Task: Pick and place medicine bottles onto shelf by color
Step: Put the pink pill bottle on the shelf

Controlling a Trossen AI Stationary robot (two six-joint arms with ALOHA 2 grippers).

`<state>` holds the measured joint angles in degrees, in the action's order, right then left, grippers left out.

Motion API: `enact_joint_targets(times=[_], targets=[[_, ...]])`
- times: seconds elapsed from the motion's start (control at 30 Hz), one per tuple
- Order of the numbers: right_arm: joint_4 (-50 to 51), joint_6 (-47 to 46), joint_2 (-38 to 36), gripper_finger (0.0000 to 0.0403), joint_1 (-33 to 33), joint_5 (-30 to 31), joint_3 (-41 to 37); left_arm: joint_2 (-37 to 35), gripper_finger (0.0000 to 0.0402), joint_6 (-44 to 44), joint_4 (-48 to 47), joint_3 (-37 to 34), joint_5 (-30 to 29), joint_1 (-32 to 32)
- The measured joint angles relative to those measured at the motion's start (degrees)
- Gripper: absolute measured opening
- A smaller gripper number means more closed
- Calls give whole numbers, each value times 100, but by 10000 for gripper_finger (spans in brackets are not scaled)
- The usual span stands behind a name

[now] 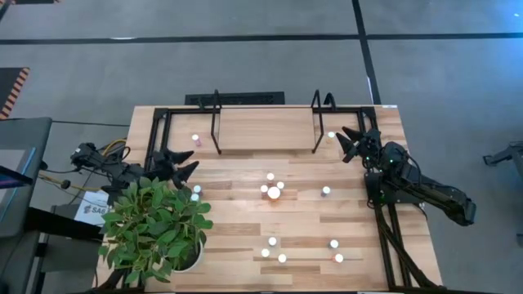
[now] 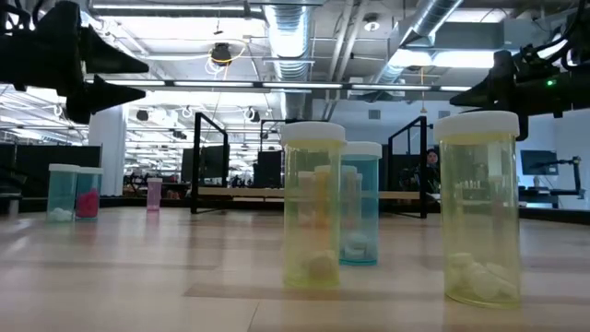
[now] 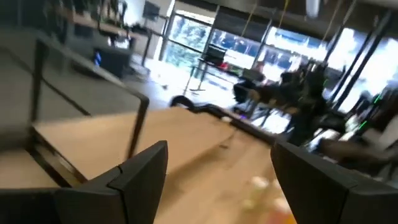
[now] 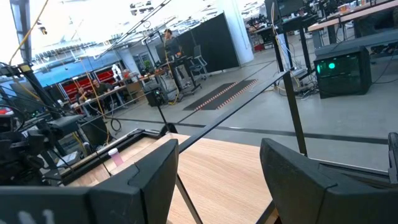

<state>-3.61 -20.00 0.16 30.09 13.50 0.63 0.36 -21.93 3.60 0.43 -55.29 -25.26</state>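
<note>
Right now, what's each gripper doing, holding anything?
Left gripper: open, empty, by the shelf's left end.
Right gripper: open, empty, at its right end.

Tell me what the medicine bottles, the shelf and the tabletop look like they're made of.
Medicine bottles: probably clear tinted plastic, glossy; the low view shows the contents through the walls, under opaque pale caps.
Shelf: thin black bars, likely painted metal, holding a light board with visible grain, apparently wood.
Tabletop: light wood planks, butcher-block style, with visible seams and a smooth, slightly sheened finish.
</note>
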Motion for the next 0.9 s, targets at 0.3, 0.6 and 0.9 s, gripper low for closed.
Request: enact_joint_targets(times=[0.3,0.6,0.9], targets=[[-1,1,0,249,1,0,1,0,273,-1224,16,12,-912,169],[0,-1,-1,249,1,0,1,131,273,344,479,640,-830,650],[1,1,-1,249,0,0,1,1698,273,507,1074,1466,-1155,1269]])
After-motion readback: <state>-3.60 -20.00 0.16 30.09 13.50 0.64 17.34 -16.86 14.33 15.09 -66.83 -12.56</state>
